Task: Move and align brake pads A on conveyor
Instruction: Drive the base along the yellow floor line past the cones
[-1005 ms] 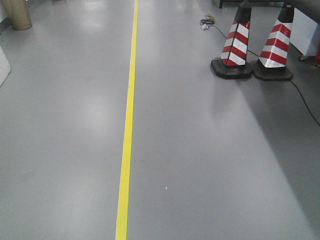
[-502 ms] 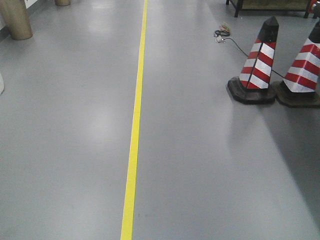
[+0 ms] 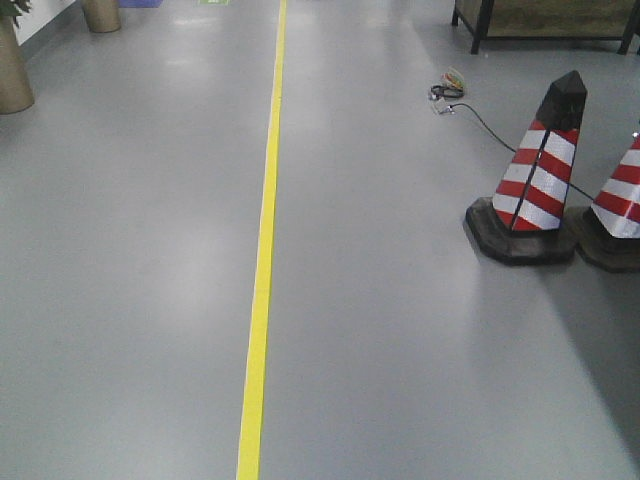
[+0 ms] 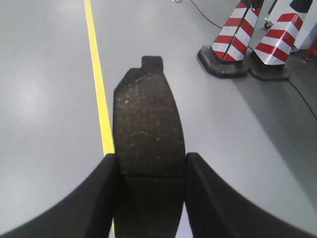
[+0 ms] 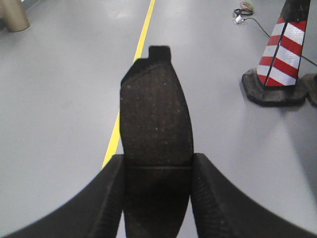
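Observation:
In the left wrist view a dark curved brake pad (image 4: pixel 147 124) with a speckled friction face and a thin groove sticks out forward, clamped at its sides by my left gripper (image 4: pixel 151 186). The right wrist view shows a second brake pad (image 5: pixel 156 114) held the same way, with my right gripper (image 5: pixel 157 191) shut on its sides. Both pads hang above grey floor. The conveyor is out of view in every frame, and neither gripper shows in the front view.
A yellow floor line (image 3: pixel 262 260) runs ahead over grey floor. Two red-and-white cones (image 3: pixel 533 185) (image 3: pixel 622 195) stand at the right, with a black cable (image 3: pixel 475 105) behind them. A dark-framed bench (image 3: pixel 545 20) is at the far right and tan pots (image 3: pixel 100 12) at the far left.
The front view has advanced along the yellow line and shifted: the cones slid right and down, and the bench and far pots have come into sight.

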Motion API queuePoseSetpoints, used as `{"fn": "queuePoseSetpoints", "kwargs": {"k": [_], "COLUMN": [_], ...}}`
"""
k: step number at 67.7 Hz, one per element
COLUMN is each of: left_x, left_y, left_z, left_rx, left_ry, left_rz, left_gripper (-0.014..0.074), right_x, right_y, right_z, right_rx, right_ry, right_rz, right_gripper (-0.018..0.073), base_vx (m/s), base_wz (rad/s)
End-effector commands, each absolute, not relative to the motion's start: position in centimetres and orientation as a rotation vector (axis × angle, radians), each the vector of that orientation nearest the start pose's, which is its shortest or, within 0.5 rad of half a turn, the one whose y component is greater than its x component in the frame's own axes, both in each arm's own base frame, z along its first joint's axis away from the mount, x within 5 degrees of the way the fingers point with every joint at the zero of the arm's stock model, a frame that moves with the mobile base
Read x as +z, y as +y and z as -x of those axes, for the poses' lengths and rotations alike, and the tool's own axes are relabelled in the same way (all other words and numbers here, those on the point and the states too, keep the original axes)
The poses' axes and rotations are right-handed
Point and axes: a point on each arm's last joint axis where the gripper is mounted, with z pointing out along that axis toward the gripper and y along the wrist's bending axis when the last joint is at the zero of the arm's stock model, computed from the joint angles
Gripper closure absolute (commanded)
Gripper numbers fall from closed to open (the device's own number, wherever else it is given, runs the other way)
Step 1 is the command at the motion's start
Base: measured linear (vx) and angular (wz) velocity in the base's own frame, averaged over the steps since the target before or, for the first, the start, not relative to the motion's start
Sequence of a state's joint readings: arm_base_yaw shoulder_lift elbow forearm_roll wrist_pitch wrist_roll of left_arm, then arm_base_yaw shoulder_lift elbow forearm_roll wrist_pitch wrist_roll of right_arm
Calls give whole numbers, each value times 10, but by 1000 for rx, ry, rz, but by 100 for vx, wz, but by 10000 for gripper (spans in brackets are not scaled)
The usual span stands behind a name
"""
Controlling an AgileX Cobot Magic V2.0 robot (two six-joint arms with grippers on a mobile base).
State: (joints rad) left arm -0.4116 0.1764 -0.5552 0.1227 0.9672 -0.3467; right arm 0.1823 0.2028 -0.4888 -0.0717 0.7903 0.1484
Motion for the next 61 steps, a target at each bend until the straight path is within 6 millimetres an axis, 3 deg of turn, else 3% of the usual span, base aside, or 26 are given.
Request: {"fn": "queuePoseSetpoints", "kwargs": {"k": [1,61], "left_x": [314,314], "left_y": [-2,-2], "left_z": [-28,-28], "left_rx": [-348,-347], "left_ry": [1981,1980], "left_rz": [-84,-84], "left_gripper": [603,603], "right_x": [309,309], "right_y": [3,3], "right_z": [-43,-43], "right_rx": [124,126], "right_ry": [1874,1874], "right_rz": [60,59], "right_gripper": [564,564], "base_vx": [73,68], "base_wz": [-7,-1]}}
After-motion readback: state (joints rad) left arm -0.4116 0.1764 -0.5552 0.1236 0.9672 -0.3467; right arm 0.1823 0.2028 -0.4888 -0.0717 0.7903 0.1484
